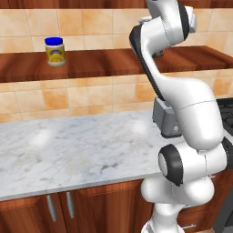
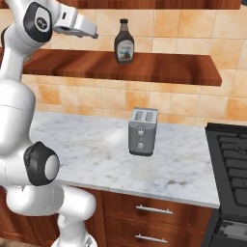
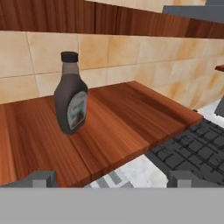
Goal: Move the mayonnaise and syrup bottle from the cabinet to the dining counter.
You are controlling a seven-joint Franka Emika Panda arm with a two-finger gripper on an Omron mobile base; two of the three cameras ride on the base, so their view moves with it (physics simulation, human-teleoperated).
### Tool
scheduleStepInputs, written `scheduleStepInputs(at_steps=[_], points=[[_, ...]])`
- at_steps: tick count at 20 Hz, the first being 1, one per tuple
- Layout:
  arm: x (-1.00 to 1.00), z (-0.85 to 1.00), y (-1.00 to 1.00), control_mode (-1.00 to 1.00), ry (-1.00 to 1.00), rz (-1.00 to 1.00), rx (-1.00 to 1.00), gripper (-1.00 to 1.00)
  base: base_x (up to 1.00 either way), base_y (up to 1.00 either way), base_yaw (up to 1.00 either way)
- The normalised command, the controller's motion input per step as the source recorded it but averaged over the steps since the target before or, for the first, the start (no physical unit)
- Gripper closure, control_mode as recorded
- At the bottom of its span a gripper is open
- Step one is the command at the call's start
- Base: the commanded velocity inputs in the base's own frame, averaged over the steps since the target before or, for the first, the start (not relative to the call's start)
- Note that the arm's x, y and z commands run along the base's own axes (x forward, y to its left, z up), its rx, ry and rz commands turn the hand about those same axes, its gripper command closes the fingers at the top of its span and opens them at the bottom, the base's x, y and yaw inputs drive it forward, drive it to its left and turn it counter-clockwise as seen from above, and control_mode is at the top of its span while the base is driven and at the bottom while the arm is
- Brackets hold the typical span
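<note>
The syrup bottle, dark brown with a black cap and pale label, stands upright on the cabinet, a long reddish-brown shelf against tan tiles. In the hand view the syrup bottle is ahead and left of centre, some way beyond my fingertips. My gripper is open wide with nothing between its fingers. From the right base it hovers left of the bottle, at shelf height. The mayonnaise, a blue-lidded jar, stands far to the left on the cabinet. The dining counter is out of view.
A silver toaster stands on the marble wall counter under the shelf. A black stove adjoins the counter on the right. Wooden base cupboards run below. A second shelf hangs above the bottle.
</note>
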Motion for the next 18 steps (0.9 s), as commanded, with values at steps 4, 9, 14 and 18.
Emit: scheduleStepInputs(at_steps=[4,9,14,18], points=[[0.34,0.00,-0.15,-1.00,-0.08,-0.01,0.00,-1.00,0.00,0.00,0.00],[0.21,0.00,-0.20,-1.00,-0.07,0.00,0.00,-1.00,0.00,0.00,0.00],[0.19,0.00,-0.18,-1.00,-0.05,0.00,0.00,-1.00,0.00,0.00,0.00],[0.16,-0.13,-0.02,-1.00,-0.08,0.00,0.00,-1.00,0.00,0.00,0.00]])
